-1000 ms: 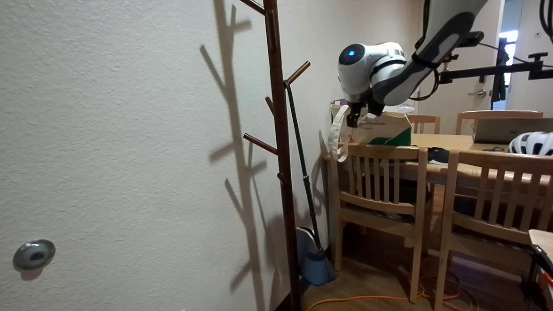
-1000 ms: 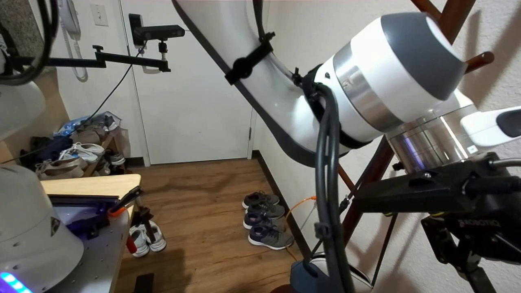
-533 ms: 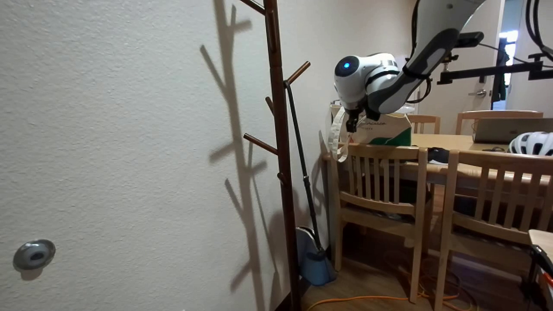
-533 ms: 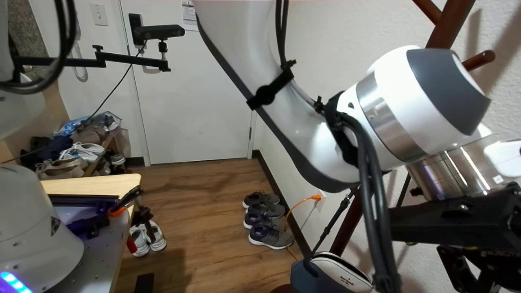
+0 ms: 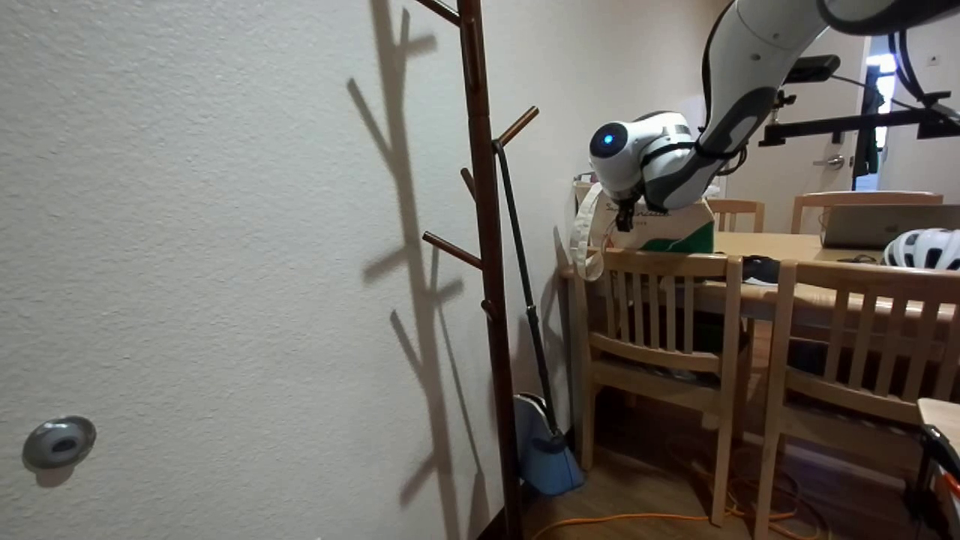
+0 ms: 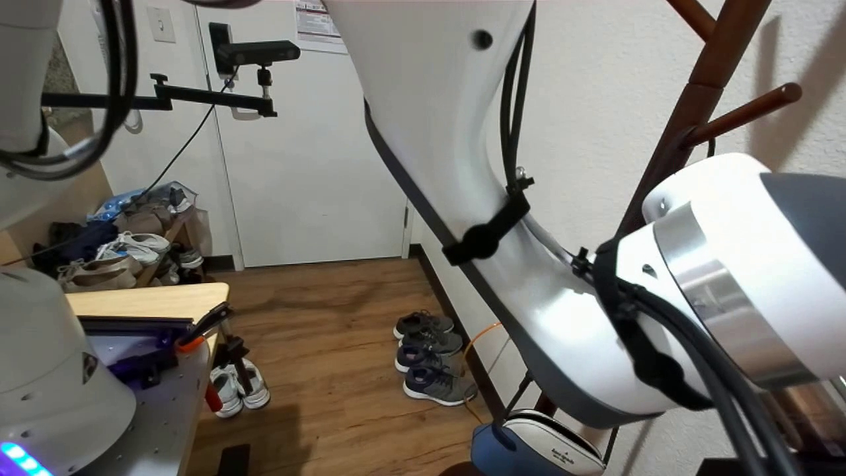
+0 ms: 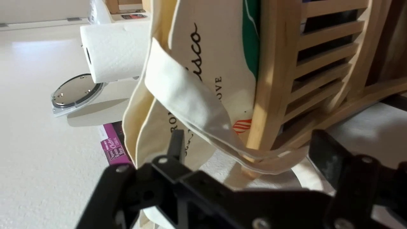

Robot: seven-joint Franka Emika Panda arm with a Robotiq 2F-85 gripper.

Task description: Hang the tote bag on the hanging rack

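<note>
Gaping wide, jaws near strap (image 7: pixel 190 95) of tote bag (image 7: pixel 222 57), contact unclear

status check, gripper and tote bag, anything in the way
Black two-finger gripper open, holding nothing. Cream fabric tote bag not yet hung. Light wooden slatted chair close beside it, perhaps obstructing.

Matt cloth tote bag (image 7: pixel 216 60), smooth wooden rack (image 5: pixel 487 225)

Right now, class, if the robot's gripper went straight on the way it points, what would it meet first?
Most likely the tote bag's handle strap, which in the wrist view crosses ahead of the open gripper, with the wooden chair's top rail behind it. The strap's exact depth is unclear.
</note>
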